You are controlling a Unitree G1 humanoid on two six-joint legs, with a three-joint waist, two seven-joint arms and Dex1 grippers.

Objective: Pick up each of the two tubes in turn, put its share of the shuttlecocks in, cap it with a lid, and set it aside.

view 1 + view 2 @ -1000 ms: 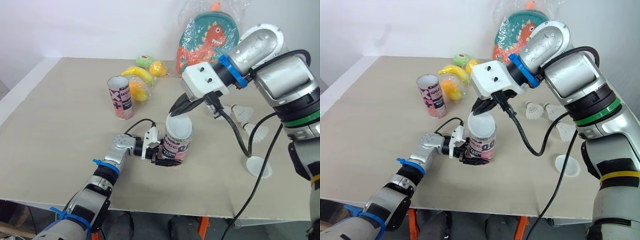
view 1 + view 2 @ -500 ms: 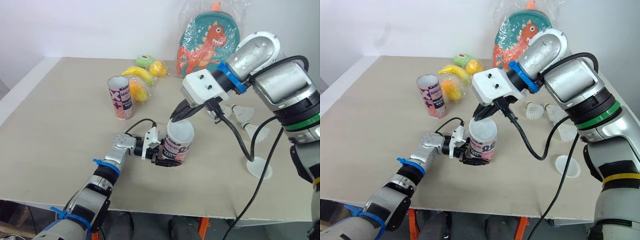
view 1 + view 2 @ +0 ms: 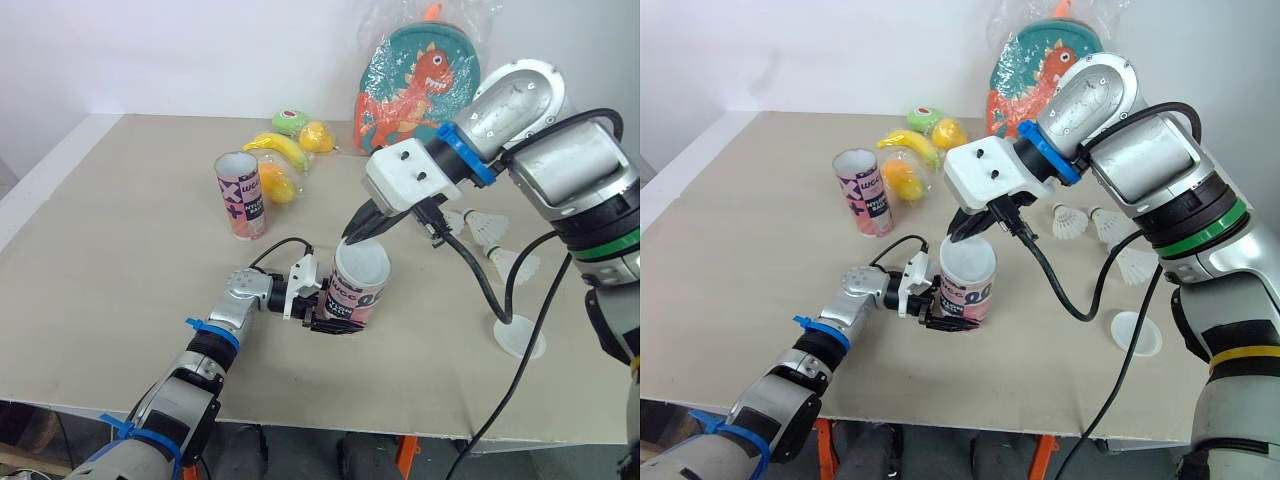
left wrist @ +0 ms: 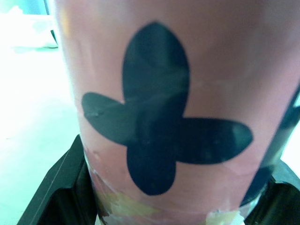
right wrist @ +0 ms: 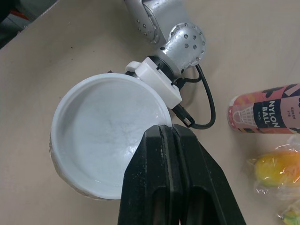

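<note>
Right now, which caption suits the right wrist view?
Right gripper pinching the white lid by its rim atop the tube the left gripper holds.

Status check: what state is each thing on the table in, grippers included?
Near pink printed tube: upright, lid on top.
White round plastic lid: resting on that tube's mouth.
Left gripper: shut on that tube's base.
Right gripper: shut on that lid's rim.
Far pink printed tube: upright, open, uncapped.
Spare white lid: lying flat, unused.
Three white shuttlecocks: lying loose.
</note>
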